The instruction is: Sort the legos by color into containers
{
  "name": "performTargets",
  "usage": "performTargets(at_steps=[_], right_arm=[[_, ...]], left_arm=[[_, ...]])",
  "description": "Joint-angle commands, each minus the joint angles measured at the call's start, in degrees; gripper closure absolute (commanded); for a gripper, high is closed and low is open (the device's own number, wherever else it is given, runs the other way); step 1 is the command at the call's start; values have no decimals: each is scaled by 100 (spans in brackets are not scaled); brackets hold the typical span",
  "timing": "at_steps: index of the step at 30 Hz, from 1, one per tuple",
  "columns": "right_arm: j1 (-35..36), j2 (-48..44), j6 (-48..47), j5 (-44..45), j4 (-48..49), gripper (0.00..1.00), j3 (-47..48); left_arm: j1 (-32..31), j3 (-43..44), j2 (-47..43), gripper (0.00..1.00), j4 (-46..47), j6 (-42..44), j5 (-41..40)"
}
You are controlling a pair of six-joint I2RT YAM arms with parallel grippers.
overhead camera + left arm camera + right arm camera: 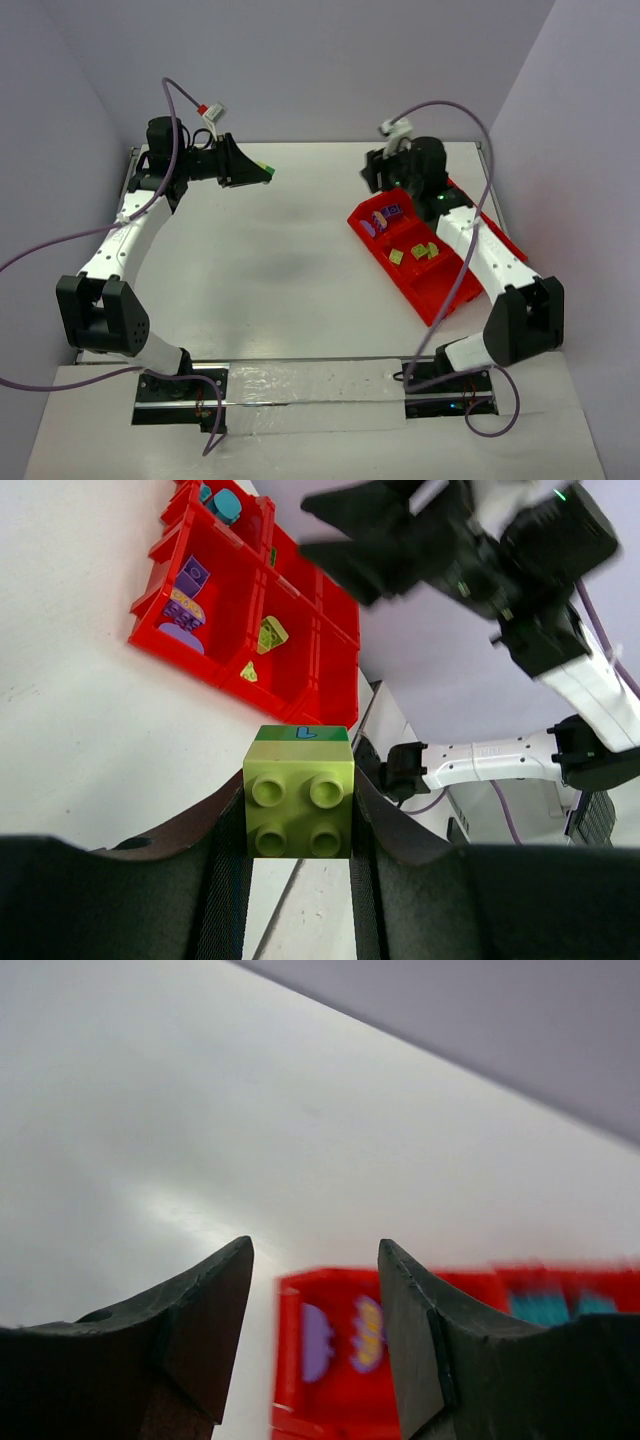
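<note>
- Red tray hugs the worktop's right edge, well apart from the left fingers, which are clamped on a green lego.
- Right fingers are parted and empty, above the tray.
- Separate compartments hold purple legos, yellow-green legos and teal legos.

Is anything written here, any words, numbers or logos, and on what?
No readable word or number anywhere.
Green brick: small blue mark on one side, too small to read.
Purple bricks in the red tray: pale print, too blurred to read.
</note>
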Motion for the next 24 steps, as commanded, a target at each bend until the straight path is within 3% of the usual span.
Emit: performTargets(at_steps=[1,10,24], right_arm=[[1058,-530,-1599,-913,889,39,-224],[2416,168,-2406,-887,552,37,839],[3096,693,-2480,-742,845,37,1386]], left_arm=[[-68,318,33,100,-3,92,268],[-175,347,49,100,-96,94,162],[-231,353,51,100,31,-4,102]])
